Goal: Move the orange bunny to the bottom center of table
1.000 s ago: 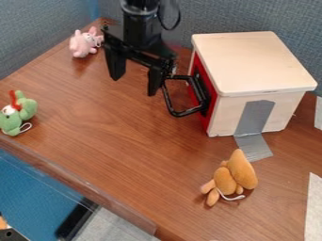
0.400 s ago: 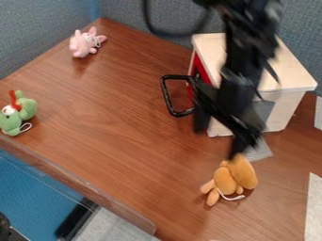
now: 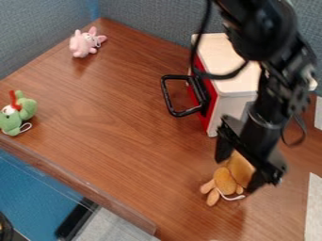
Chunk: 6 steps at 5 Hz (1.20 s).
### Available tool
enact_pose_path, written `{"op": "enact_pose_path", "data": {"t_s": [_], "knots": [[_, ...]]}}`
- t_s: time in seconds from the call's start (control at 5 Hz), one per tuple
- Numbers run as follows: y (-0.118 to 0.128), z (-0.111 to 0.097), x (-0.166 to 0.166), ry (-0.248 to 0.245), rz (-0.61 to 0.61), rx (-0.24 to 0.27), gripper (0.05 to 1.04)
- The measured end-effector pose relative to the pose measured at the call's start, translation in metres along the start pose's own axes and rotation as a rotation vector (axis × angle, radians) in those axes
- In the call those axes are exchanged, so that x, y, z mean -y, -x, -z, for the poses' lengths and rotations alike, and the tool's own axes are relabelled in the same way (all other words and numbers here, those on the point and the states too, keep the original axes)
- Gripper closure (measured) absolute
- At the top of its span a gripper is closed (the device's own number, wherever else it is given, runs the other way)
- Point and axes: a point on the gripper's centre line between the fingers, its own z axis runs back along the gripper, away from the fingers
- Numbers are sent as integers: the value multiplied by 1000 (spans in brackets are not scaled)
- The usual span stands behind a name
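On the brown wooden tabletop (image 3: 125,132), toward the lower right of the view, an orange plush bunny (image 3: 224,181) is set down with its small rounded limbs pointed to the lower left and a white string loop (image 3: 234,197) at its lower side. Its upper part is flanked by the two fingers of the black gripper (image 3: 237,173), which are held spread, one on each side; whether the plush is touched by them cannot be told. The gripper is carried by a black arm (image 3: 267,94), seen slanting down from the upper right. Behind the bunny, a pale wooden box (image 3: 228,113) with a red front (image 3: 213,96) is partly covered by the arm, and a black handle (image 3: 168,100) is fixed to that front. Farther off, a pink plush toy (image 3: 83,44) is placed near the far left corner, and a green plush toy (image 3: 26,107) with a red piece on it is seen by the left edge. The far sides are bordered by gray-blue fabric partitions (image 3: 164,14).
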Motion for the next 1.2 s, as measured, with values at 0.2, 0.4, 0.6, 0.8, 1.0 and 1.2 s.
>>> {"op": "enact_pose_path", "data": {"t_s": [0.2,0.4,0.6,0.8,1.0,1.2], "knots": [[0,16,-1,-50,13,-37,83],[3,26,3,-32,9,-74,83],[3,29,2,-24,-8,-86,127],[9,24,-5,-44,-28,-85,364],[14,-14,-22,-75,-66,-3,483],[44,-32,-53,-78,-151,11,497]]}}
